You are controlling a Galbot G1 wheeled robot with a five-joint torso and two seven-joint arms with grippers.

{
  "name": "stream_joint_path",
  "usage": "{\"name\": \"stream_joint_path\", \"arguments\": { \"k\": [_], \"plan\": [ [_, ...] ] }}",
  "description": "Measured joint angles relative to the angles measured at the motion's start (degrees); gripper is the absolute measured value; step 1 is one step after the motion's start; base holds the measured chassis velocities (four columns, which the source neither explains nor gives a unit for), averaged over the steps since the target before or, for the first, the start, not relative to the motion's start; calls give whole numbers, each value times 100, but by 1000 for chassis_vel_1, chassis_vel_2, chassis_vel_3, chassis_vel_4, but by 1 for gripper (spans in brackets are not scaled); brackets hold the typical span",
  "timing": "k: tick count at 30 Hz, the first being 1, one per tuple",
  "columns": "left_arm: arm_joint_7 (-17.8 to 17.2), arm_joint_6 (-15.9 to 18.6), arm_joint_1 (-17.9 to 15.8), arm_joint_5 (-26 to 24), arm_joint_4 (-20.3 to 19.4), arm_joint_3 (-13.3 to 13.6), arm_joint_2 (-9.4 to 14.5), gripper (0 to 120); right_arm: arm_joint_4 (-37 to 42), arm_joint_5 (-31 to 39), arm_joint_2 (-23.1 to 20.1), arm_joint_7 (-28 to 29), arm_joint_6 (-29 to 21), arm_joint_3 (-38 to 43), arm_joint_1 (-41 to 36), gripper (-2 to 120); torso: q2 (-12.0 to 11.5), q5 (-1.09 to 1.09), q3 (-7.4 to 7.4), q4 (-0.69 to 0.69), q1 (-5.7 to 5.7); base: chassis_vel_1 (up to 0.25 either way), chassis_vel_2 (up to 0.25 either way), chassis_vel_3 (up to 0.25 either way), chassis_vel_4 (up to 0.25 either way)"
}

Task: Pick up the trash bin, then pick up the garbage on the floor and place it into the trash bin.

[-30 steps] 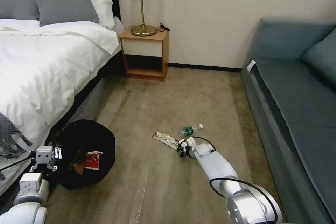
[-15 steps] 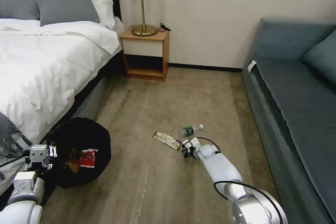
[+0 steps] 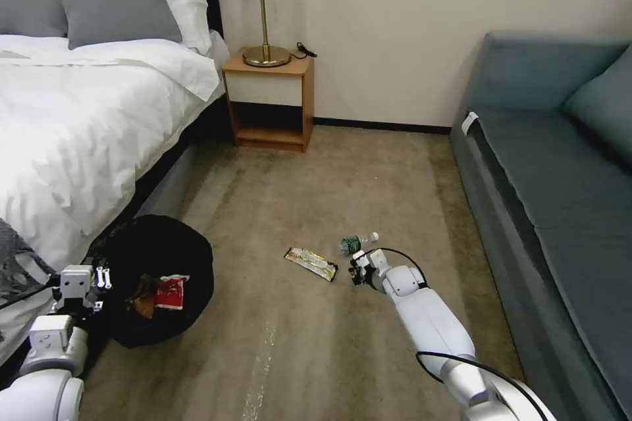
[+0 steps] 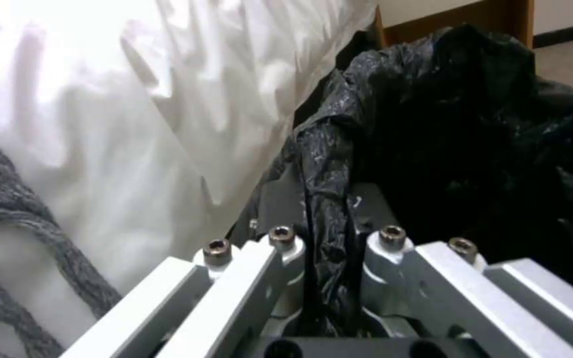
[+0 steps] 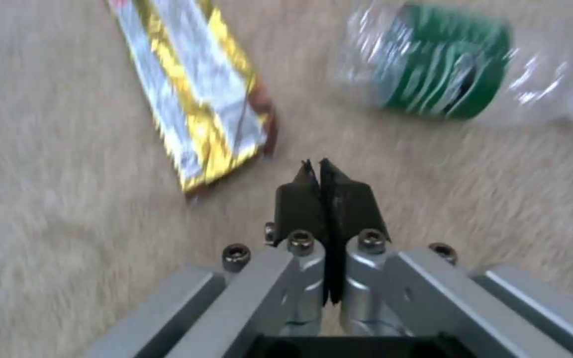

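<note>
The trash bin [image 3: 161, 256], lined with a black bag [image 4: 472, 124], stands on the floor [image 3: 296, 197] beside the bed. My left gripper [image 3: 99, 281] [image 4: 326, 214] is shut on its bagged rim. A red-and-white wrapper [image 3: 170, 291] and tan paper [image 3: 141, 302] lie inside. On the carpet, the long yellow-black wrapper [image 3: 311, 263] [image 5: 194, 94] and the clear green-label bottle [image 3: 355, 243] [image 5: 445, 59] lie close together. My right gripper [image 3: 359, 270] [image 5: 318, 171] hovers low between them, just short of both, shut with nothing in it.
A white bed [image 3: 79, 131] fills the left, right against the bin. A wooden nightstand [image 3: 266, 102] with a brass lamp [image 3: 263, 13] stands at the back wall. A blue-grey sofa [image 3: 553, 184] lines the right. Open carpet runs down the middle.
My right gripper has slid right, from the yellow wrapper's end toward the bottle, and closed. The head camera shifted a little; the left gripper keeps its hold on the bin.
</note>
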Motion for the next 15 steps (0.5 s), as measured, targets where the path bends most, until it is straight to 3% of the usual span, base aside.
{"name": "stream_joint_path", "arguments": {
  "k": [2, 4, 8, 15],
  "plan": [
    [-1, 0, -2, -1, 0, 1, 1, 5, 5, 6, -1, 4, 4, 2, -2, 1, 0, 0, 0, 0, 0, 0, 0, 0, 0],
    [-17, 1, -19, -21, 7, 5, 21, 5, 131, 126, -12, 92, 153, 70, -38, 13, 0, 0, 0, 0, 0, 0, 0, 0, 0],
    [-26, 1, -27, -39, 20, 4, 44, 5, 203, 266, -15, 135, 316, 142, -63, 22, 0, 1, 0, 0, 0, 0, 0, 0, 0],
    [-52, -2, -69, -69, 87, 2, 109, 5, 615, 761, -15, 328, 652, 362, -210, 51, 1, 0, -1, 1, 0, 0, 0, 0, 0]
  ]
}}
